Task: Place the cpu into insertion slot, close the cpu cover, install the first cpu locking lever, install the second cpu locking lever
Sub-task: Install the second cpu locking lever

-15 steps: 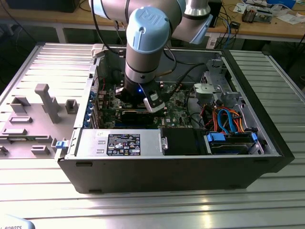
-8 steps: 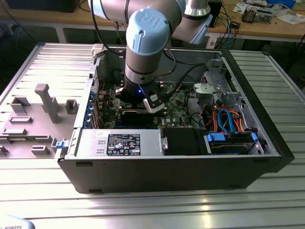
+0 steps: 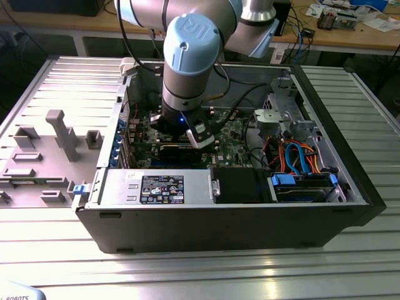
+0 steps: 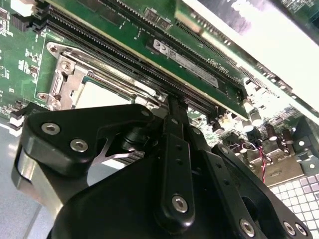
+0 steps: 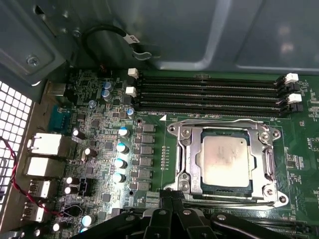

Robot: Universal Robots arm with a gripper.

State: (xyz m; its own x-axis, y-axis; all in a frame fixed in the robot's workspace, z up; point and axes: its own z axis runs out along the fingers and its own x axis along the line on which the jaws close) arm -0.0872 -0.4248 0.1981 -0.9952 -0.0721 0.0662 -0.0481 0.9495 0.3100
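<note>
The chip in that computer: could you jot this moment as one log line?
cpu: seated in slot | cover: down around cpu | claw: just beside socket, holding nothing seen | case: open

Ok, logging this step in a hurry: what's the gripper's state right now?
Gripper: fingers together, apparently closed, holding nothing visible, at the edge of the insertion slot where the cpu sits under the cpu cover.

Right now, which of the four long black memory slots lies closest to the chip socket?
The slot right beside the socket, bordering its silver frame. The other three slots lie farther off, toward the case wall.
</note>
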